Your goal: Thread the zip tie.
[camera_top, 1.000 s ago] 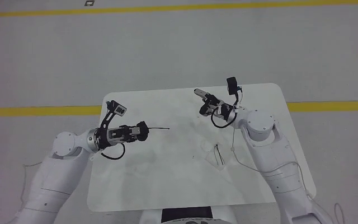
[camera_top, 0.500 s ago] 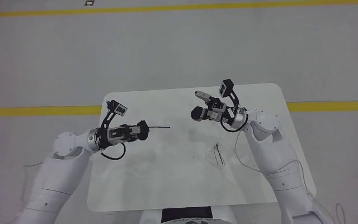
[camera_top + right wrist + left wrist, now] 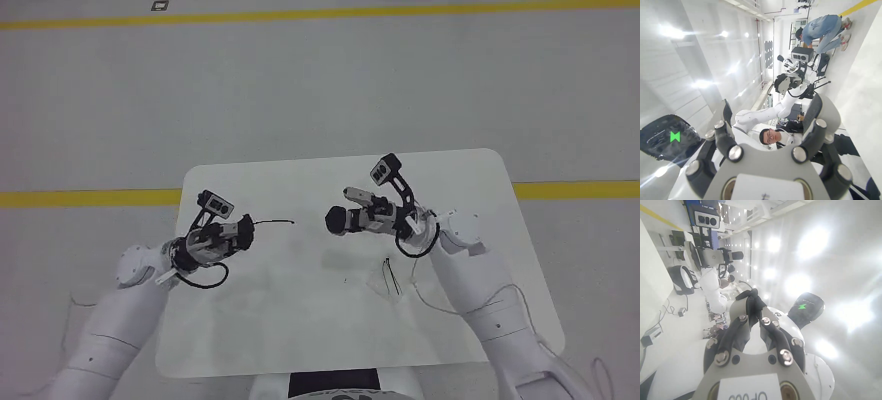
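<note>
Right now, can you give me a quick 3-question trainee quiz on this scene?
1. Which jaws hold the zip tie?
2. True or false: the right jaws are shut.
3. The loose dark strips on the table lie: A) beside the right arm, B) beside the left arm, C) under the held tie.
Key: 1 the left jaws; 2 false, they stand open and empty; 3 A.
</note>
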{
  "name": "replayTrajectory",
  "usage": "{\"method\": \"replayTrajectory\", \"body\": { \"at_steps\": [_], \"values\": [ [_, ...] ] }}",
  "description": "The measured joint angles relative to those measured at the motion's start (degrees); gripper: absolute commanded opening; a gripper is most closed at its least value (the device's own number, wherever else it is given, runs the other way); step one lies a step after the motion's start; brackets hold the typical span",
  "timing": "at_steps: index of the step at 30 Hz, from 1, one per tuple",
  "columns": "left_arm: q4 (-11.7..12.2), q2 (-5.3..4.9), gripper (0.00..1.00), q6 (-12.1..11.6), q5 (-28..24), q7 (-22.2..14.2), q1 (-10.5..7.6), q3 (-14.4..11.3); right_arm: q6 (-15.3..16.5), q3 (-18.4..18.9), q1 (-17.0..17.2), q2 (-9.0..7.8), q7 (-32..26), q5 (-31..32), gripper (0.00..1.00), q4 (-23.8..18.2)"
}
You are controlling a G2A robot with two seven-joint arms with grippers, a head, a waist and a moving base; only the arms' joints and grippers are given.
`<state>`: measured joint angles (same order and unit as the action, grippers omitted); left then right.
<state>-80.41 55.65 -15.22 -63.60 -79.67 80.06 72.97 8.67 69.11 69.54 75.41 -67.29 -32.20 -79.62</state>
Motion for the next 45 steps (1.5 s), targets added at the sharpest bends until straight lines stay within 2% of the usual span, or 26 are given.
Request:
{"method": "replayTrajectory", "body": {
  "at_steps": [4,8,11,16,23,29,32,35,36,38,39,45],
  "values": [
    [0.4,-0.06,0.0,-1.5,4.5,0.1,-1.17,-0.2,0.5,-0.2,-0.1,0.03,0.1,0.1,1.0,0.1],
    [0.3,-0.06,0.0,-1.4,3.9,0.1,-1.12,-0.2,0.5,-0.2,0.0,0.03,0.2,0.1,1.0,0.0],
    [-0.3,0.15,0.0,-0.7,3.6,2.1,-0.66,-0.8,0.8,-0.6,0.7,-0.03,2.0,1.0,1.0,-1.1],
    [0.9,0.68,0.0,-0.9,0.6,1.7,-0.18,-1.8,4.3,-1.9,1.5,0.04,1.1,-0.4,1.0,-1.5],
    [2.6,1.51,0.0,-1.7,-0.2,0.6,-1.64,-3.8,10.2,-3.0,1.0,0.08,2.6,1.7,1.0,-1.3],
    [2.5,1.53,0.0,-1.7,0.2,1.0,-1.71,-3.9,10.1,-3.0,1.3,0.07,3.1,1.8,1.0,-1.6],
    [1.2,1.63,0.0,-1.2,0.3,2.8,-1.25,-4.0,10.4,-3.1,2.0,-0.05,4.6,2.4,1.0,-2.2],
    [1.1,1.67,0.0,-1.1,-0.1,3.0,-0.67,-3.6,10.8,-3.3,2.4,-0.12,4.6,2.0,1.0,-2.3],
    [1.1,1.69,0.0,-1.3,-0.3,3.1,-0.54,-3.5,10.8,-3.4,2.4,-0.13,4.5,1.9,0.94,-2.3],
    [1.3,1.77,0.0,-1.5,-0.9,3.2,-0.33,-3.3,10.8,-3.7,2.5,-0.09,4.3,1.4,0.73,-2.2],
    [1.4,1.83,0.0,-1.6,-1.4,3.1,-0.26,-3.2,10.8,-3.8,2.5,-0.06,4.3,1.2,0.49,-2.1],
    [1.8,2.13,0.0,-1.0,-2.4,2.1,-0.37,-3.3,10.8,-5.4,2.1,0.48,3.8,-1.7,0.38,-0.4]
  ]
}}
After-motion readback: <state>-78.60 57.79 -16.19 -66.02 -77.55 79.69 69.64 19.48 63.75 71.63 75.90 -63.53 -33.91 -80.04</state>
